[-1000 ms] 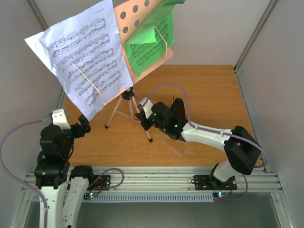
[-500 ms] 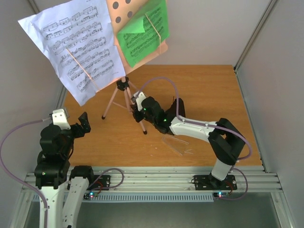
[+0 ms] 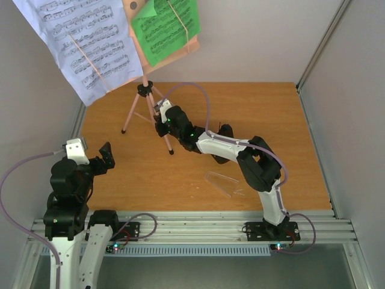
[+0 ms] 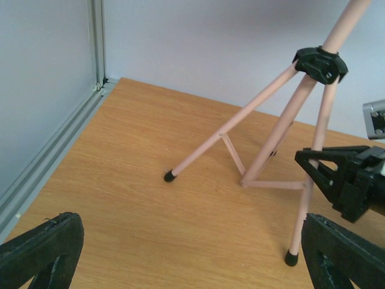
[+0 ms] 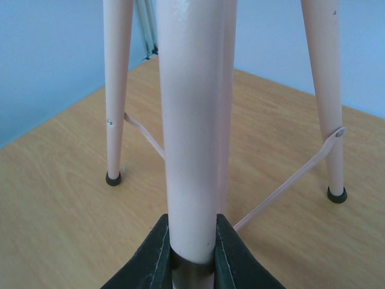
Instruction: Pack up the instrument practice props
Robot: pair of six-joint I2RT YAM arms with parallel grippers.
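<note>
My right gripper (image 3: 163, 124), pinching a leg (image 5: 191, 120) of the stand (image 3: 144, 90), has dragged it toward the tabletop's (image 3: 271, 111) far-left corner. My left gripper (image 3: 103, 158) sits spread and idle. Packing has barely begun.

Your right gripper (image 5: 192, 244) pinching the near leg of the pink stand (image 5: 192, 120), you see two more legs either side, black feet on the wooden table (image 5: 54, 211), thin braces between.

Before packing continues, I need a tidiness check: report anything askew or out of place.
The white sheet hangs crooked off the left side of the pink music stand, and the green sheet has a folded corner. A clear cover lies alone on the table near the right arm.
</note>
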